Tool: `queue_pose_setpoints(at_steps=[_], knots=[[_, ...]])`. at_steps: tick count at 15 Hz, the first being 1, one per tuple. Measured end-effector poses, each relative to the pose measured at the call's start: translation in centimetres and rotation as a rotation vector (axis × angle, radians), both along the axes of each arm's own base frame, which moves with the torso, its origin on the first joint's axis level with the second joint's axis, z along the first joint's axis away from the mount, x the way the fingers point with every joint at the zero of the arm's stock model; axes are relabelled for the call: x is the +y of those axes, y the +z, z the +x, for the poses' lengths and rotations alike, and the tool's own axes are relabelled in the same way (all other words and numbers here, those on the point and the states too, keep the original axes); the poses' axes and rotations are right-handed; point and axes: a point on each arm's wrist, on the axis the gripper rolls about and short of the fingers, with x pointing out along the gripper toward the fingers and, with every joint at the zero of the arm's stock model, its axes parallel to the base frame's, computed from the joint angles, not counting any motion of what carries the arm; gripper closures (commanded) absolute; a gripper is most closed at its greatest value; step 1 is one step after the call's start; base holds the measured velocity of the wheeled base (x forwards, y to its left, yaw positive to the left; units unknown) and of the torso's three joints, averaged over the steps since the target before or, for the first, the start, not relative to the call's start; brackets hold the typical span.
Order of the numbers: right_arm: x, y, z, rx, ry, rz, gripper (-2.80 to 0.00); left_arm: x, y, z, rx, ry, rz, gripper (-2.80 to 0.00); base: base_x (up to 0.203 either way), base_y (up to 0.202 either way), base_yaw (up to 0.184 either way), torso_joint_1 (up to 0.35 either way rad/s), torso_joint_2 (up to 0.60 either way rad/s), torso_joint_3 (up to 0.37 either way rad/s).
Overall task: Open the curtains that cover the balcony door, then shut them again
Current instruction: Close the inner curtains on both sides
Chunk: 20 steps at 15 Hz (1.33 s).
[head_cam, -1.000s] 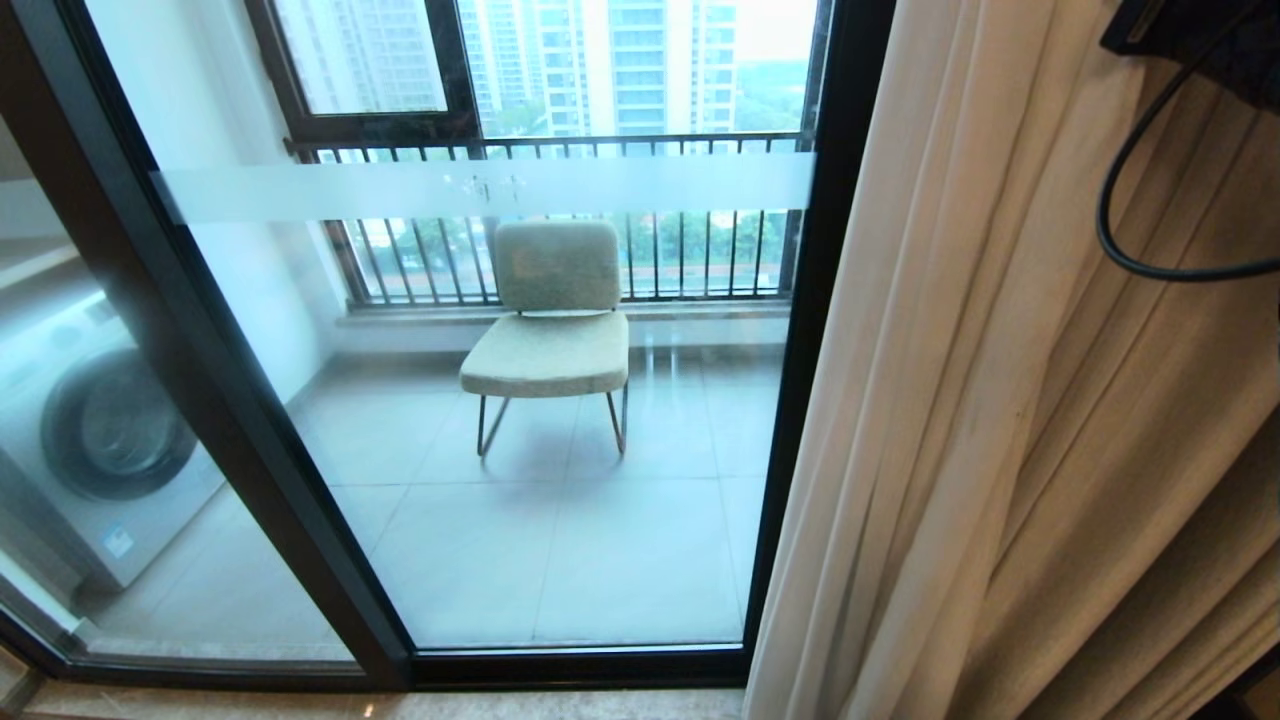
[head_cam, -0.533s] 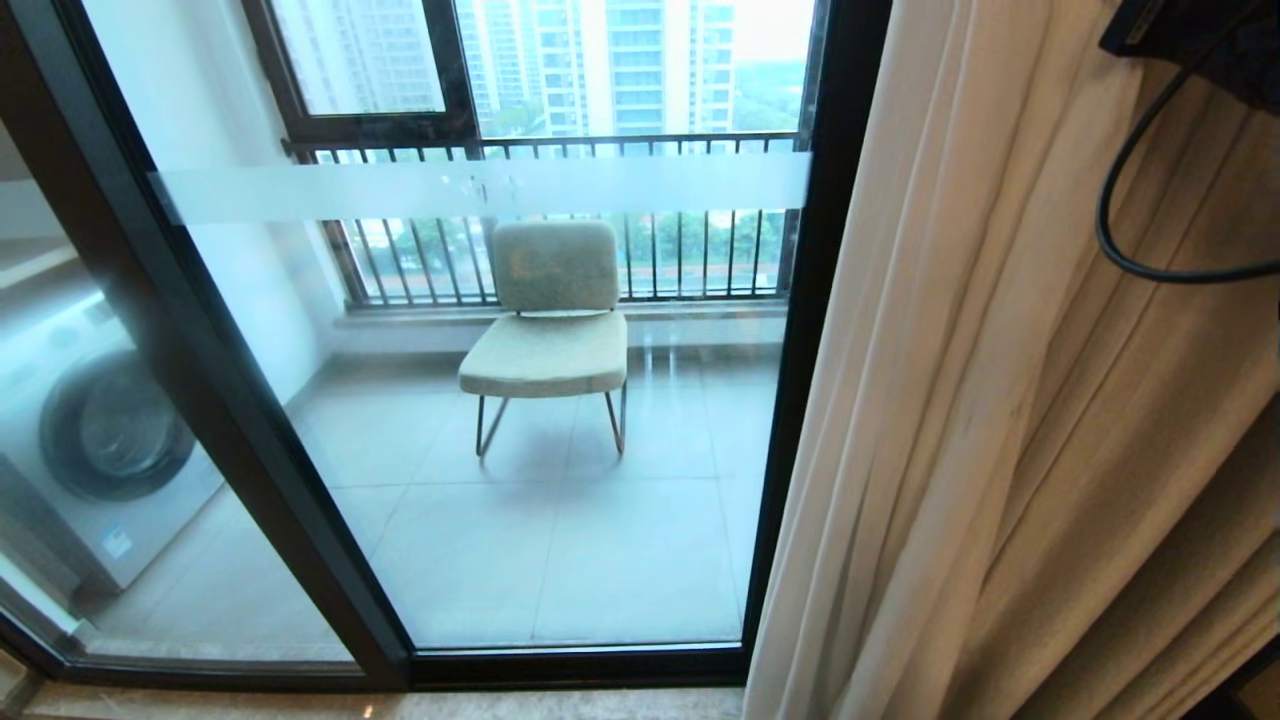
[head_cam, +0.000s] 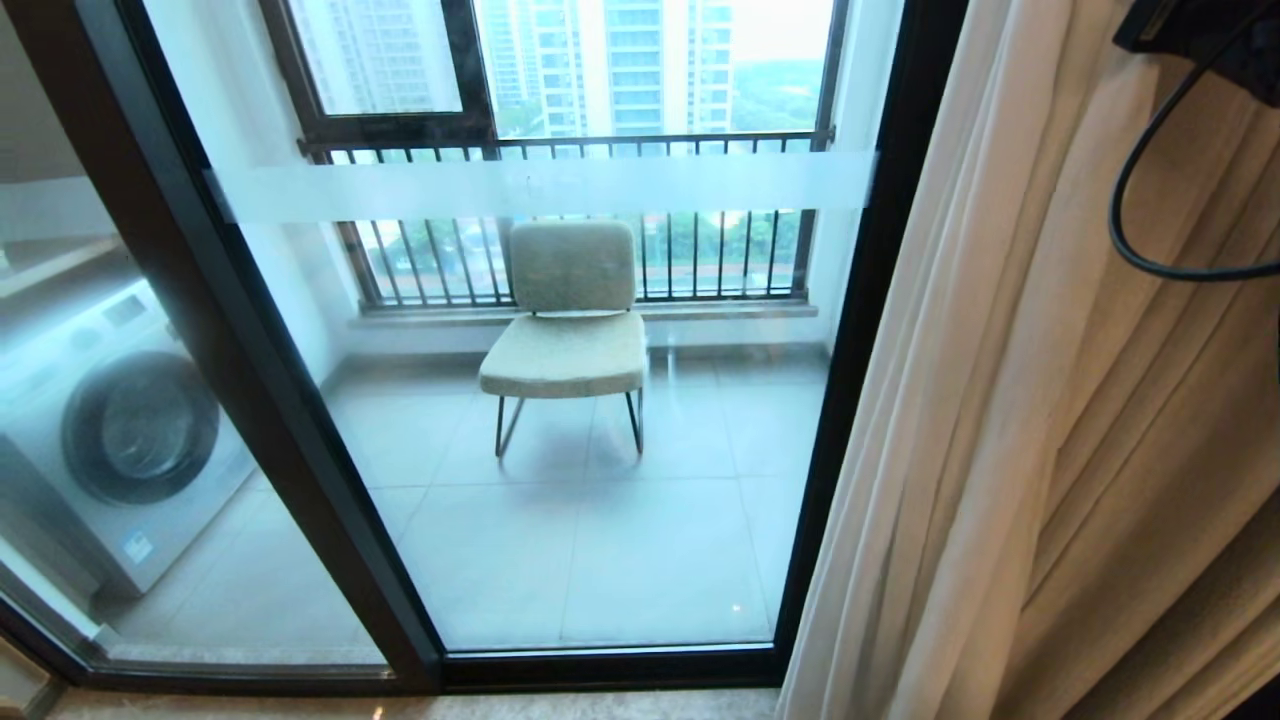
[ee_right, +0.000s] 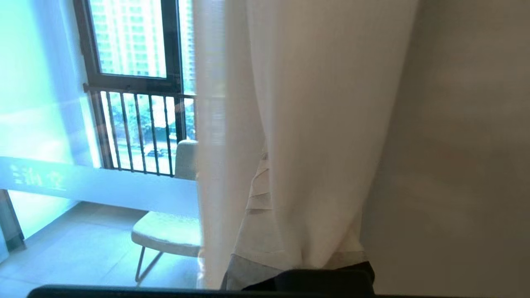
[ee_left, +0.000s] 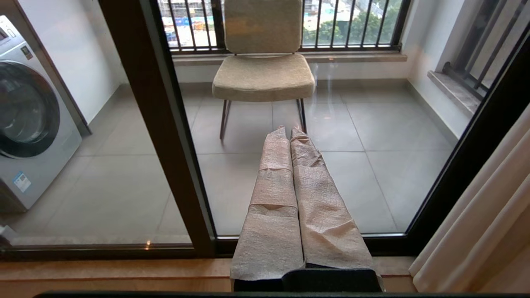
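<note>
Right jaws clenched on the curtains [ee_right: 314,136] — pleated, cream sheer over grey-beige, bunched right.

Ahead of the left pincer [ee_left: 290,131], shut glass of the balcony door [head_cam: 600,420], its dark post [ee_left: 165,136] just to one side. Beyond the glass, a chair [head_cam: 568,340] on open tile. Around the right pincer [ee_right: 269,194], curtain folds [head_cam: 1050,400] pressed close, cable [head_cam: 1135,240] above.
</note>
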Motion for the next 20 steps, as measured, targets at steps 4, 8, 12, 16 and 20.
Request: queue_pose_setpoints(at_steps=[4,8,12,16,20], knots=[[-0.03,0.08,-0.23,0.000,0.000,-0.001,0.00,0.00,0.01,0.00,-0.001,0.001,0.000,0.00,0.000,0.164,-0.007,0.004,0.00,0.003],[0.03,-0.03,-0.58,0.001,0.003,0.000,0.00,0.00,0.00,0.00,0.000,0.001,0.000,0.00,0.000,0.197,0.000,0.005,0.00,0.001],[0.07,0.01,-0.76,-0.001,0.005,0.000,0.00,0.00,0.01,0.00,-0.001,0.000,0.000,0.00,0.000,0.194,0.001,0.001,0.00,0.003],[0.16,-0.05,-0.70,0.003,0.008,0.000,0.00,0.00,0.00,0.00,0.000,0.000,-0.001,0.00,0.000,0.193,-0.001,0.003,0.00,0.002],[0.48,-0.13,-0.44,0.003,0.017,-0.001,0.00,0.00,0.02,0.00,-0.002,-0.001,-0.002,0.00,0.000,0.179,0.000,-0.001,0.00,0.003]])
